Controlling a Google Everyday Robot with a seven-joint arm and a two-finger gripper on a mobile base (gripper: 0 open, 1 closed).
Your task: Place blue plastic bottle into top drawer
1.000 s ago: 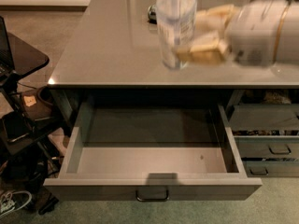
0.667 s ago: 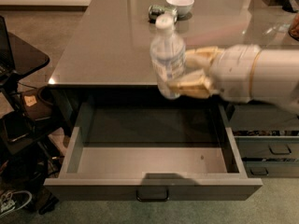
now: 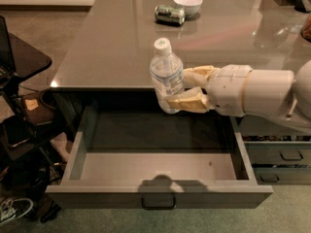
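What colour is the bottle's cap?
The cap is white, camera view; the gripper holds the bottle over the open top drawer.

The pincer [image 3: 179, 88], above the open top drawer [image 3: 73, 159], clasped the blue plastic bottle [image 3: 164, 74], its fingers [image 3: 192, 102] covering part of the bottle's lower side. Its arm [image 3: 262, 93] was cut off at the view's right edge. The drawer's rear lay dark beneath the desk [image 3: 107, 57]. The bottle's print was too small to read.

Clear glossy plastic bottle [image 3: 165, 75], smooth cream plastic hand [image 3: 176, 89] gripping it above the matt grey drawer [image 3: 160, 196], dark metal handle [image 3: 158, 204], glossy reflective bench [image 3: 107, 47], shiny can [image 3: 170, 14].
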